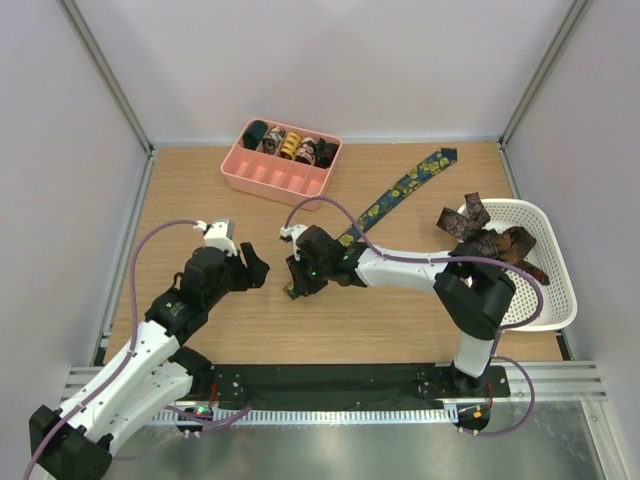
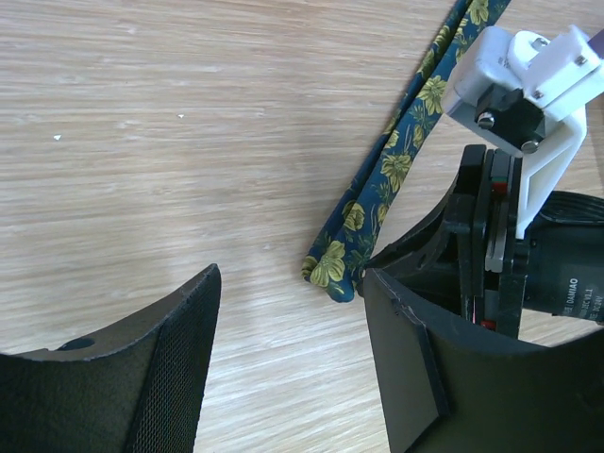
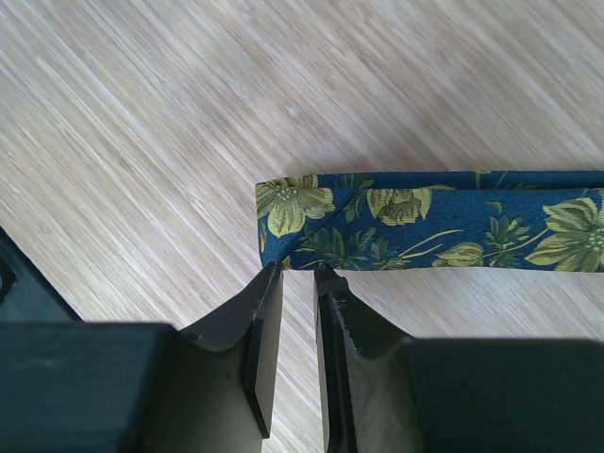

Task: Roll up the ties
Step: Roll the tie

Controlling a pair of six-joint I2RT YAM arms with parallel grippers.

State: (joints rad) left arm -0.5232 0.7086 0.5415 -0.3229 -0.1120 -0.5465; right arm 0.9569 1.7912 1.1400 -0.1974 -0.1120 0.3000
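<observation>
1. As seen from the top camera, the navy floral tie [image 1: 400,190] lies flat and diagonal on the table [image 1: 190,200]. Its pointed end is far right and its near end is at the right gripper [image 1: 293,287]. A pink tray [image 1: 262,180] with rolled ties [image 1: 290,146] in its back row sits at the far edge. A white basket [image 1: 555,300] of loose brown ties [image 1: 490,242] sits at the right edge. The left gripper [image 1: 260,272] is near the right one, with bare wood to its left.
2. From the left wrist, the 2 fingers stand wide apart and hold nothing. The tie's folded end lies just beside the right-hand finger. The right gripper's body blocks that side, and open wood fills the other.
3. From the right wrist, the 2 fingers are nearly closed, leaving a narrow gap. Their tips meet the tie's lower edge by the folded end. Whether they pinch it cannot be told.
</observation>
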